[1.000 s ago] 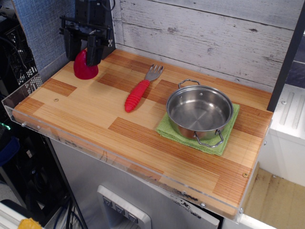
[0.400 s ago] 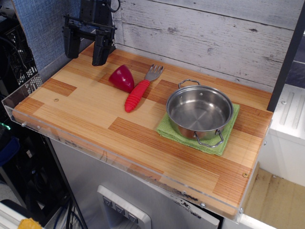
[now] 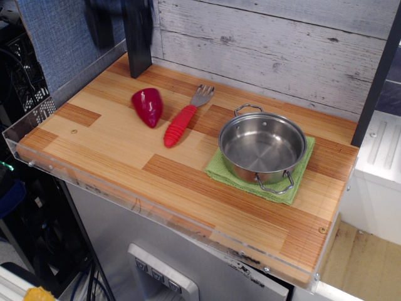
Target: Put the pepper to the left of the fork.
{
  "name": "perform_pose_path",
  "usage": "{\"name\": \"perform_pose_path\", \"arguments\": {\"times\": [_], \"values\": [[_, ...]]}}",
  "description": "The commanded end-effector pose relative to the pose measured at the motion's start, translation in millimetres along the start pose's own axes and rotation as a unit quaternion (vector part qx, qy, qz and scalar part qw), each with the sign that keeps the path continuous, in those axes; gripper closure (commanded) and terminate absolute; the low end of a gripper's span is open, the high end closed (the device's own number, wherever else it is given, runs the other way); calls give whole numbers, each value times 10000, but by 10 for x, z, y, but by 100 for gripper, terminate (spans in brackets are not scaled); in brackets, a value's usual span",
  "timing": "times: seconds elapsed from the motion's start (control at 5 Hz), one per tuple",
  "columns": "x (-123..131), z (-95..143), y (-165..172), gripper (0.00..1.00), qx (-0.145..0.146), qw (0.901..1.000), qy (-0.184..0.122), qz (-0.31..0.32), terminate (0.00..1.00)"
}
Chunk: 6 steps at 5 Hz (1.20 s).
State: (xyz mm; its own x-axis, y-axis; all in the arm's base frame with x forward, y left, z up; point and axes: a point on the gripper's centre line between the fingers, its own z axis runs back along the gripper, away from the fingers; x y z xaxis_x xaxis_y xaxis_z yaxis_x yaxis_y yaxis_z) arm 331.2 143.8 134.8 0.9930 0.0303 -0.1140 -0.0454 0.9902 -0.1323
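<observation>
The dark-red glossy pepper (image 3: 148, 106) lies on its side on the wooden table top (image 3: 119, 157), its tip pointing toward the front. It is just left of the fork (image 3: 185, 116), which has grey tines and a ribbed red handle, and a small gap separates them. My gripper (image 3: 119, 56) is raised above the back left corner, blurred and partly cut off by the top edge. Its two dark fingers (image 3: 139, 44) stand apart with nothing between them, well above and behind the pepper.
A steel pot (image 3: 262, 147) with two handles stands on a green cloth (image 3: 301, 182) at the right. A clear plastic rim (image 3: 37, 125) runs along the left and front edges. A plank wall (image 3: 263, 44) stands behind the table.
The pepper was held at the back left, then released. It rolled toward the fork and now lies on its side left of it. The gripper has opened and risen.
</observation>
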Motion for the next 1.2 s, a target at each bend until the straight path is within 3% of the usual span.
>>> {"name": "perform_pose_path", "arguments": {"times": [0.0, 0.4, 0.8, 1.0], "values": [[-199, 923, -323, 0, -30, 9886, -1481, -286, 0], [-146, 861, -491, 0, 840, 9889, -1081, -570, 0], [-152, 849, -468, 0, 1001, 9882, -995, -592, 0], [-152, 849, -468, 0, 1001, 9882, -995, -592, 100]]}}
